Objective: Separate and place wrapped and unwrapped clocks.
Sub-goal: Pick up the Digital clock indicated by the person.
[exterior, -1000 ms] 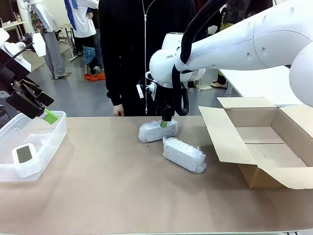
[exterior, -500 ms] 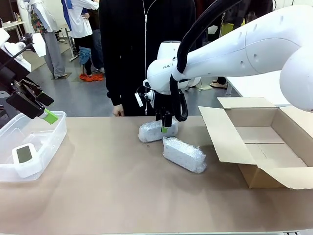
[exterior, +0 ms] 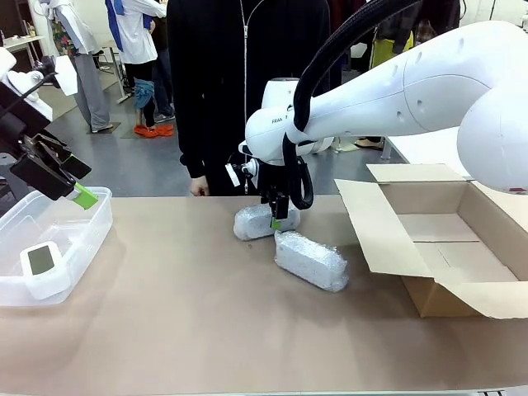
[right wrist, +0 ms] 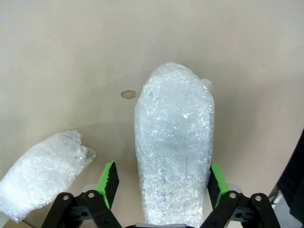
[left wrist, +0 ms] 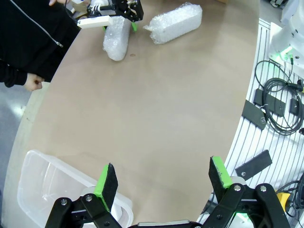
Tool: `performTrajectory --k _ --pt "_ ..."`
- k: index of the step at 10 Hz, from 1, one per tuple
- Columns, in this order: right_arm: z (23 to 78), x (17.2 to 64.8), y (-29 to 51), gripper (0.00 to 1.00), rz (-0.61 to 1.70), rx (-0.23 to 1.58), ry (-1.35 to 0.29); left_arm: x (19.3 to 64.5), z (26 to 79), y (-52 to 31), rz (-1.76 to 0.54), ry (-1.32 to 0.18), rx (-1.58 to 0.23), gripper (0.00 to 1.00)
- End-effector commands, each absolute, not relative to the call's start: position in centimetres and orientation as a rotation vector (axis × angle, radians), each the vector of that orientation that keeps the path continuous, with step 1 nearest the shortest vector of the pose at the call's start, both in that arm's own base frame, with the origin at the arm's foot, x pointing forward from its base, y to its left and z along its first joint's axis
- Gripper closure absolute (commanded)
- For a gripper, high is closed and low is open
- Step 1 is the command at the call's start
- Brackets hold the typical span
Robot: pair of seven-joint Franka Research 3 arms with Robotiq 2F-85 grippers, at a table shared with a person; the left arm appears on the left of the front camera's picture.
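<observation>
Bubble-wrapped bundle (right wrist: 173, 142) at frame centre is sitting between right gripper (right wrist: 161, 179) pads, jaws apart, not yet clamping. Next, probably: closing, lifting toward cardboard box (exterior: 445, 239). Left gripper (left wrist: 164, 178) is hanging spread over bin (exterior: 87, 243), far left.

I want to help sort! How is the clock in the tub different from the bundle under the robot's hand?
The clock is bare, with a grey screen; the bundle is covered in bubble wrap. The clock sits in the tub; the bundle lies on the table. The right gripper has open jaws astride the bundle, not the clock. Both are whitish.
</observation>
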State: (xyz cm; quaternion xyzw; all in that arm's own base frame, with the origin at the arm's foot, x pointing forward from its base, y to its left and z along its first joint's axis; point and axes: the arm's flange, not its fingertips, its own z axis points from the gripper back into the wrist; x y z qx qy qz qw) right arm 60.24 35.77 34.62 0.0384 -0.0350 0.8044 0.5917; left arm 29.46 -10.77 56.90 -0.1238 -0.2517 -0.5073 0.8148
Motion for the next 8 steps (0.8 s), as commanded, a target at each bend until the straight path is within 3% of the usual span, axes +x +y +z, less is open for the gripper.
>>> performTrajectory --k 1,2,3,4,5,6,7,8 --pt "35.01 60.94 36.01 0.18 1.852 0.046 -0.054 29.37 56.86 -10.93 -1.076 -0.545 -0.255 0.0" --pt "34.98 60.9 36.1 0.35 1.864 0.051 -0.047 29.37 56.86 -10.93 -1.076 -0.545 -0.255 0.0" --pt "34.99 60.92 36.19 0.36 1.865 0.045 -0.05 29.37 56.86 -10.93 -1.076 -0.545 -0.255 0.0" --pt "34.97 60.99 36.21 0.53 1.864 0.045 -0.042 29.37 56.86 -10.93 -1.076 -0.545 -0.255 0.0" --pt "35.06 60.93 36.14 0.54 1.868 0.045 -0.031 29.37 56.86 -10.93 -1.076 -0.545 -0.255 0.0" --pt "35.09 60.94 36.09 0.72 1.868 0.047 -0.038 29.37 56.86 -10.93 -1.076 -0.545 -0.255 0.0" --pt "35.13 60.9 36.03 0.73 1.868 0.05 -0.044 29.37 56.86 -10.93 -1.076 -0.545 -0.255 0.0" --pt "35.4 60.73 36.06 0.9 1.875 0.069 -0.047 29.37 56.86 -10.93 -1.076 -0.545 -0.255 0.0"
